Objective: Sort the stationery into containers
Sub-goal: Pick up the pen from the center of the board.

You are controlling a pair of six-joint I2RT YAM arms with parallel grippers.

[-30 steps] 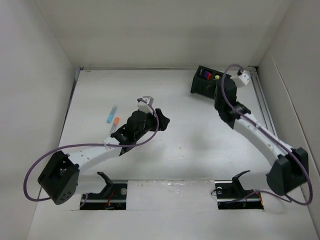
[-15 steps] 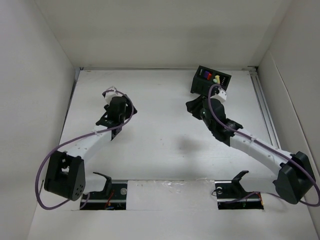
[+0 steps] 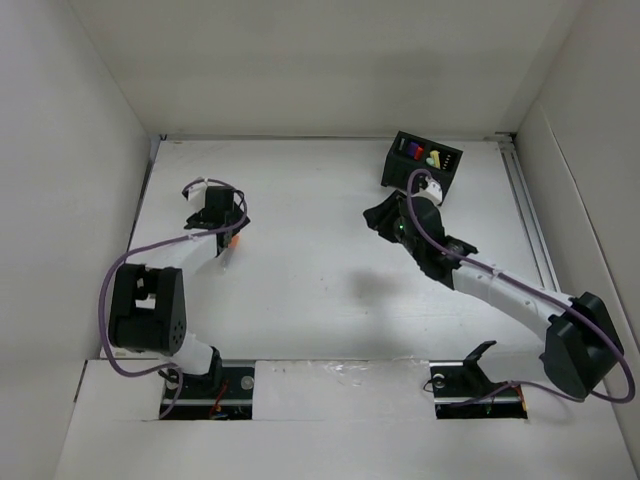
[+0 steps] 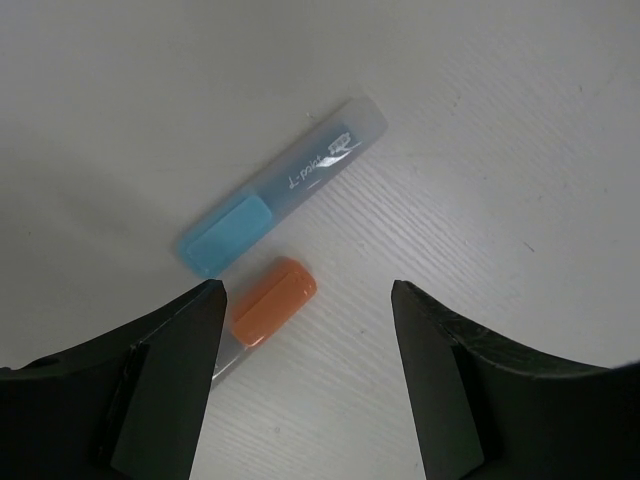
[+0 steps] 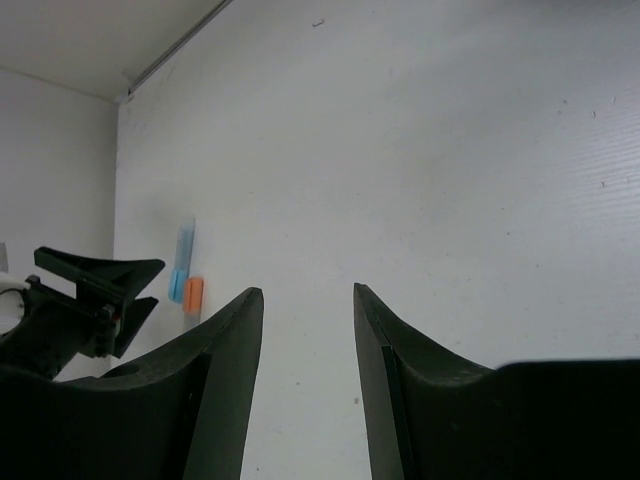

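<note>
A light-blue highlighter (image 4: 280, 185) and an orange-capped one (image 4: 273, 300) lie side by side on the white table at the left. My left gripper (image 4: 305, 325) hangs open just above them, and the orange pen's body runs under its left finger. In the top view the left gripper (image 3: 228, 226) covers most of the pens, with only an orange tip (image 3: 232, 240) showing. The black two-compartment box (image 3: 400, 176) stands at the back right with purple and yellow pens inside. My right gripper (image 3: 376, 218) is open and empty, in front of the box and to its left, facing left (image 5: 308, 300).
White walls close in the table on the left, back and right. A metal rail (image 3: 528, 215) runs along the right edge. The right wrist view shows both pens (image 5: 187, 280) and the left gripper (image 5: 95, 285) far off across bare table.
My left arm has swung left and back from the table's middle to hover over the two pens. My right arm has drawn back from over the box and turned left.
</note>
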